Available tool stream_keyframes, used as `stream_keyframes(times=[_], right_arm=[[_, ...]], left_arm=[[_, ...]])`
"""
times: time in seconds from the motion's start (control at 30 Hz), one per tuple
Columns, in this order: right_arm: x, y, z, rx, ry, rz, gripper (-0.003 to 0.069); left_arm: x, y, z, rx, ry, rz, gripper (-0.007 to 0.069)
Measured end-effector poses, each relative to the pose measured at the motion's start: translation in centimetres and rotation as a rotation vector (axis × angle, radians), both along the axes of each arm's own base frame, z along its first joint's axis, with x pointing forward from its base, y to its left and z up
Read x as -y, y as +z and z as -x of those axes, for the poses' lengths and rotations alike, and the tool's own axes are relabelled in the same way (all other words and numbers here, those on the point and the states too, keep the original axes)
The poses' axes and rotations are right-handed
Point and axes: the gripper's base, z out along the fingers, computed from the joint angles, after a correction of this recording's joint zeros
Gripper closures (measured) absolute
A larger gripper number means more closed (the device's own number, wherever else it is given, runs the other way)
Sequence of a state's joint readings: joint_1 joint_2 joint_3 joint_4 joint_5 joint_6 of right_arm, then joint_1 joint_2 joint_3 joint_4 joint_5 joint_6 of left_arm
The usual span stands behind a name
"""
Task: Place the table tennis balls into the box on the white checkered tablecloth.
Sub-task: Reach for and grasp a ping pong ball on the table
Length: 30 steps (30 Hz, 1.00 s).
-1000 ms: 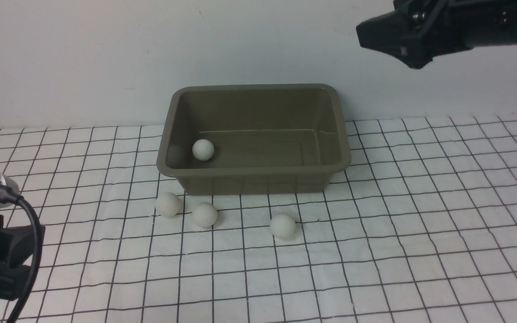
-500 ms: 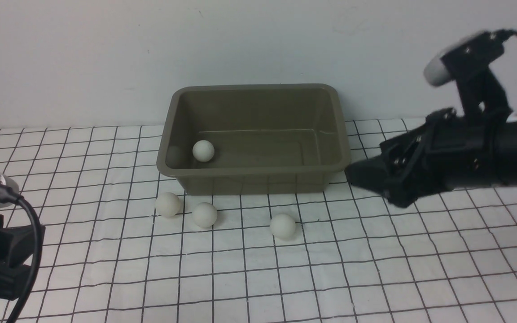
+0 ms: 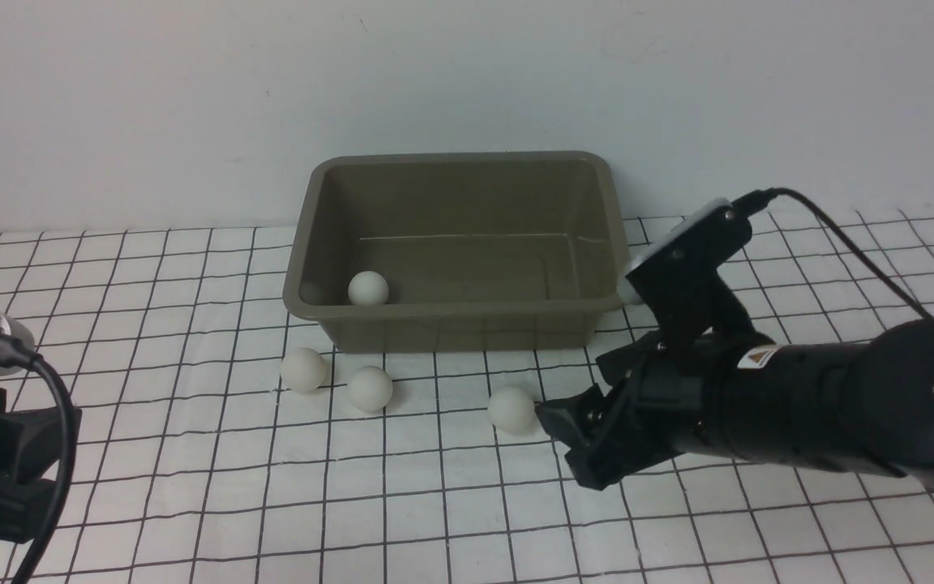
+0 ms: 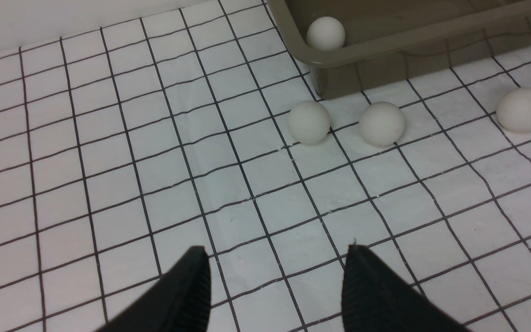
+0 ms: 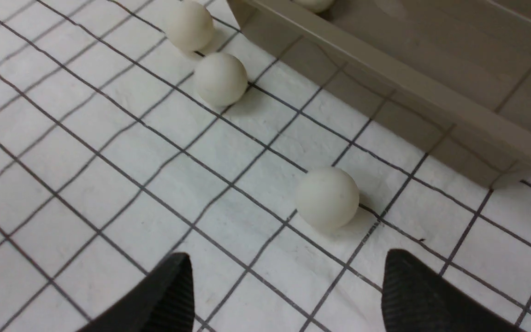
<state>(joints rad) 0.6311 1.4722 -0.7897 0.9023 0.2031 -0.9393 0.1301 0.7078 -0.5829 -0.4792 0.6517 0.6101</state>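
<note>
Small white table tennis balls [image 3: 370, 388]: 1 ball [image 3: 368, 288] inside olive-grey plastic box [image 3: 451, 331], 3 on white checkered tablecloth [image 3: 191, 487] before it. Right gripper [image 3: 568, 444] gaping, empty, beside rightmost ball [image 3: 511, 408]. Left gripper [image 4: 277, 251] parted, empty, well apart.

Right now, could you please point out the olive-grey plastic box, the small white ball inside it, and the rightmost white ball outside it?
Olive-grey plastic box [image 3: 451, 309]: front view, near rim.
Small white ball inside [image 3: 368, 287]: front view, its centre.
Rightmost white ball outside [image 3: 511, 408]: front view, its centre.
</note>
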Motion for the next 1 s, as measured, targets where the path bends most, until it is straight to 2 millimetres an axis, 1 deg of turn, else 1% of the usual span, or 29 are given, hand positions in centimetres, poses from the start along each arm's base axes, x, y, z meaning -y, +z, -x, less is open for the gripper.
stream_keyframes(times=[0.03,0.1,0.13,0.17,0.23,0.6,0.77,0.8,0.83,0.9,1.0], right_arm=[[-0.1,-0.7,-0.3,-0.005,-0.013,0.013,0.0165],[-0.2,-1.3,-0.7,-0.009,-0.027,0.025,0.0165],[-0.2,-2.0,-1.0,-0.016,-0.037,0.041,0.0165],[-0.2,-2.1,-1.1,-0.014,-0.04,0.044,0.0165],[-0.5,-2.9,-1.6,-0.018,-0.042,0.066,0.0165],[-3.1,-3.6,-5.0,-0.017,-0.041,0.056,0.0165],[-4.0,-5.1,-5.9,-0.076,-0.049,0.048,0.0165],[-4.0,-5.1,-5.9,-0.078,-0.049,0.048,0.0165],[-4.4,-5.7,-6.5,-0.089,-0.053,0.048,0.0165],[-4.8,-6.2,-6.9,-0.096,-0.051,0.052,0.0165],[-5.1,-6.9,-7.4,-0.11,-0.05,0.059,0.0165]], left_arm=[[0.0,0.0,0.0,0.0,0.0,0.0,0.0272],[0.0,0.0,0.0,0.0,0.0,0.0,0.0272],[0.0,0.0,0.0,0.0,0.0,0.0,0.0272],[0.0,0.0,0.0,0.0,0.0,0.0,0.0272],[0.0,0.0,0.0,0.0,0.0,0.0,0.0272],[0.0,0.0,0.0,0.0,0.0,0.0,0.0272],[0.0,0.0,0.0,0.0,0.0,0.0,0.0272],[0.0,0.0,0.0,0.0,0.0,0.0,0.0272],[0.0,0.0,0.0,0.0,0.0,0.0,0.0272],[0.0,0.0,0.0,0.0,0.0,0.0,0.0272],[0.0,0.0,0.0,0.0,0.0,0.0,0.0272]])
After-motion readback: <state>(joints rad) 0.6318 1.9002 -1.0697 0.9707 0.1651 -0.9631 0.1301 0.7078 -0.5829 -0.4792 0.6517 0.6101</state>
